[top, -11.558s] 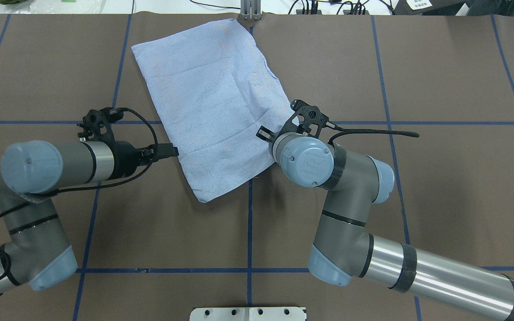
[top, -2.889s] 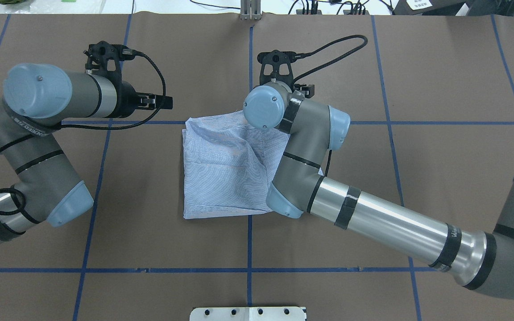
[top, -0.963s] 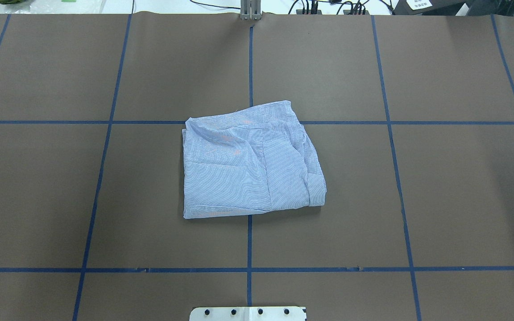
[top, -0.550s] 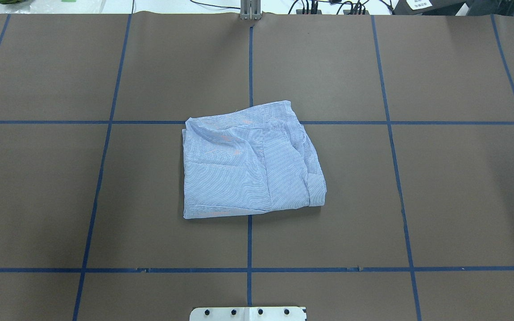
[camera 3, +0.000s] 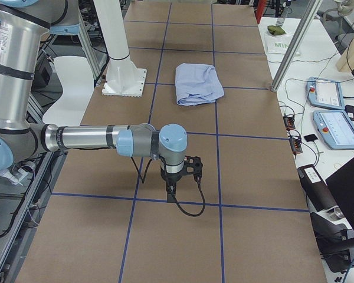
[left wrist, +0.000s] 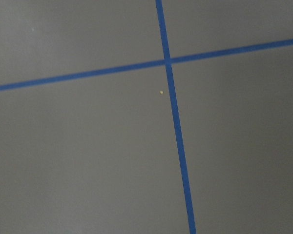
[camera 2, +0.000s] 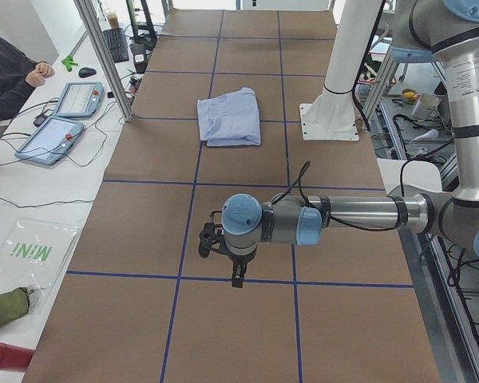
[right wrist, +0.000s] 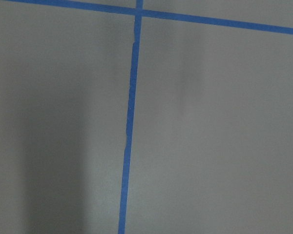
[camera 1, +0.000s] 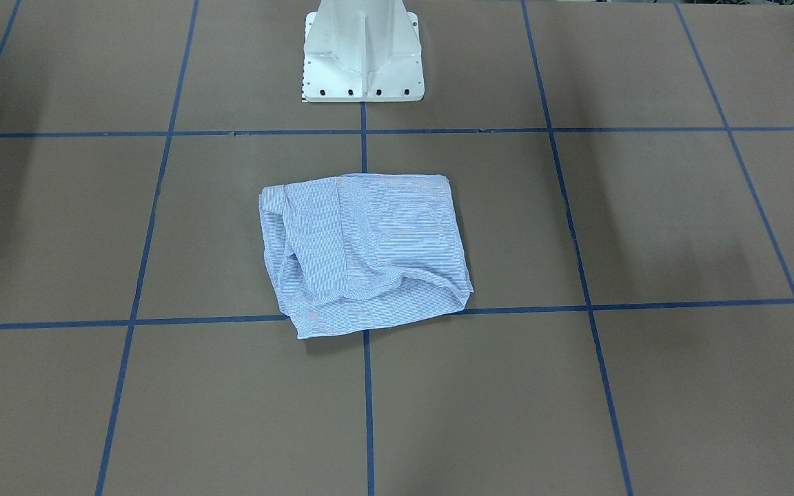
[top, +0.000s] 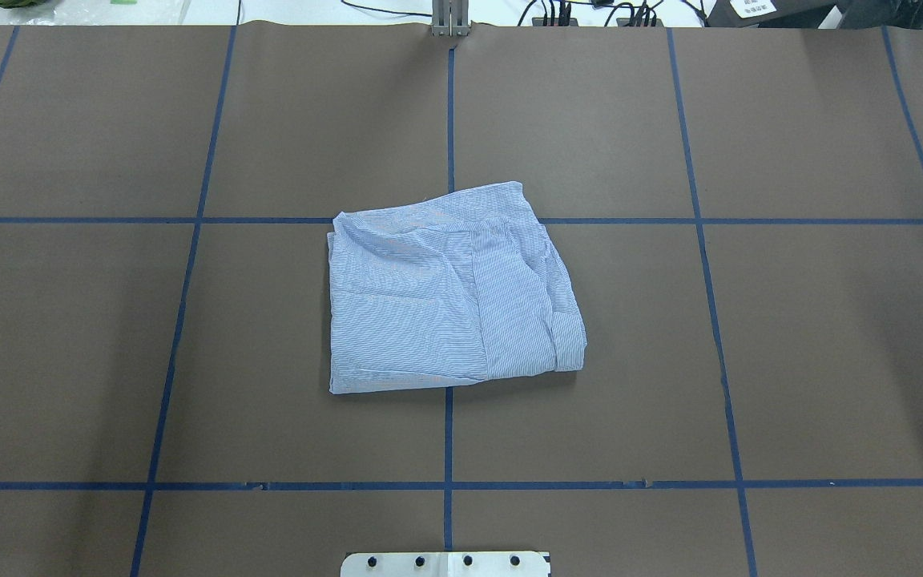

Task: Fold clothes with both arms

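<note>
Shirt (top: pixel 445 296) lies folded into a rumpled, roughly square bundle near the middle of the brown table (top: pixel 69 361), over a crossing of blue tape lines (top: pixel 109 219). The front view adds the white pedestal (camera 1: pixel 362 55) on the far side of it. Only the side views show the arms: the left gripper (camera 2: pixel 235 275) and the right gripper (camera 3: pixel 171 187) each point down over opposite ends of the table, well apart from the shirt. Whether their fingers are apart or together cannot be told. Both wrist cameras show only tape lines on the brown surface.
</note>
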